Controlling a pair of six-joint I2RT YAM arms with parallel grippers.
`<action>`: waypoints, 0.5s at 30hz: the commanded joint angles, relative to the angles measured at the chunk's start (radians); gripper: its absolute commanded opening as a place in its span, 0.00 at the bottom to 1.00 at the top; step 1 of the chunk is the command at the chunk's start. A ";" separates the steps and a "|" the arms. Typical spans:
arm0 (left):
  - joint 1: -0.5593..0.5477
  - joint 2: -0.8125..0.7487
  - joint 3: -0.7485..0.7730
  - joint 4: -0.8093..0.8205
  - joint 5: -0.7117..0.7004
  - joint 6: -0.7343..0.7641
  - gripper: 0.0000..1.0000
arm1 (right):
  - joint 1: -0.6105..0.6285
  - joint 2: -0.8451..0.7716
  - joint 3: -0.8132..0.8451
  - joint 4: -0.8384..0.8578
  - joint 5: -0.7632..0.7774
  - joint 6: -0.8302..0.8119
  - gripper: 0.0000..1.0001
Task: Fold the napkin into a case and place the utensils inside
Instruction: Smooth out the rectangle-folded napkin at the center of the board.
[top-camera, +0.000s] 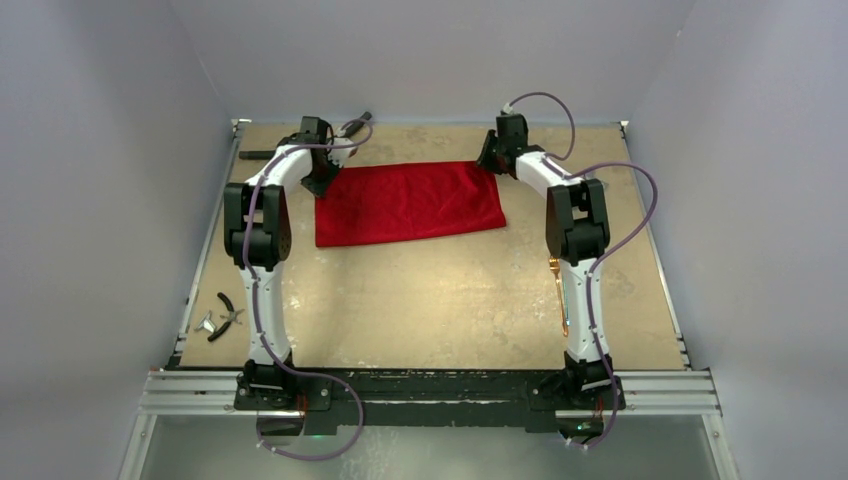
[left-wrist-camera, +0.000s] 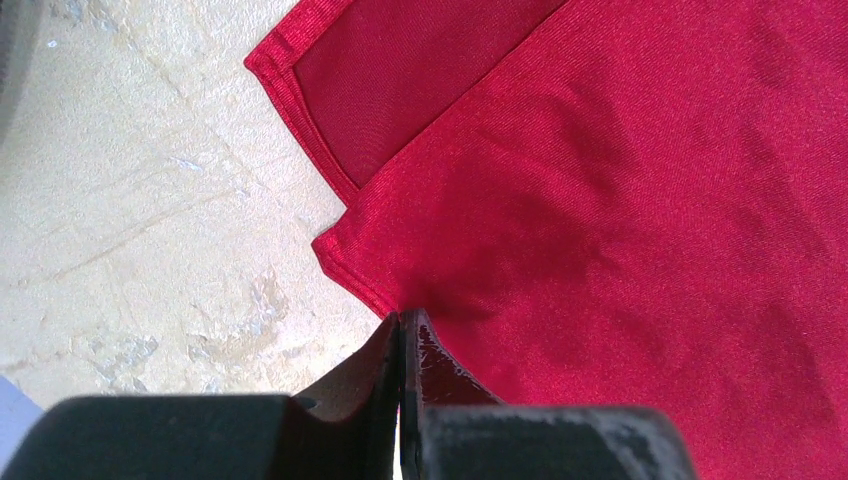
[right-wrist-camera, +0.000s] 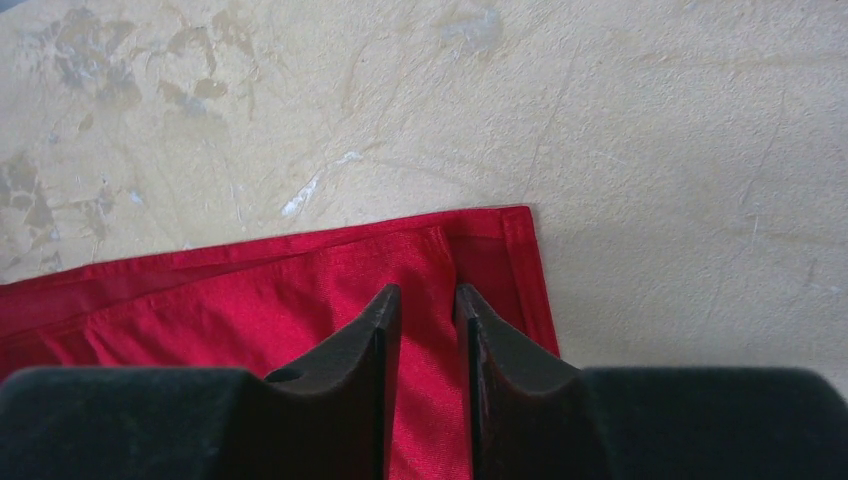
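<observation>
Left tool (left-wrist-camera: 402, 320) is closed, tips meeting, pinching the top-layer hem of the napkin (left-wrist-camera: 620, 230) at its far-left corner. Cloth is puckering toward the tips. The lower layer's corner is sticking out past the top one there, lying flat on the table (left-wrist-camera: 130, 220).

Right tool (right-wrist-camera: 428, 298) is sitting with a narrow gap between its fingers, tips down on the far-right corner of the napkin, red cloth showing in the gap. Can't tell whether it's gripping anything. The hems of both layers are running close together at that corner.

Napkin is lying folded in half as a wide rectangle in the far half of the table, roughly centred left to right, long side running along the far edge. Each arm is reaching to one end of it.

Utensils (top-camera: 558, 292) are lying near the right edge, just beside the right arm and partly hidden by it. Pliers (top-camera: 228, 310) are lying by the left edge, toward the near corner.
</observation>
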 joint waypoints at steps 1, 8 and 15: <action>0.000 -0.003 0.031 0.031 -0.015 -0.018 0.00 | 0.006 -0.062 -0.004 0.013 0.016 -0.019 0.28; 0.000 -0.002 0.035 0.032 -0.024 -0.031 0.00 | 0.006 -0.112 -0.012 0.020 0.065 -0.036 0.07; 0.000 -0.011 0.036 0.042 -0.033 -0.047 0.00 | 0.007 -0.129 -0.025 0.020 0.074 -0.041 0.00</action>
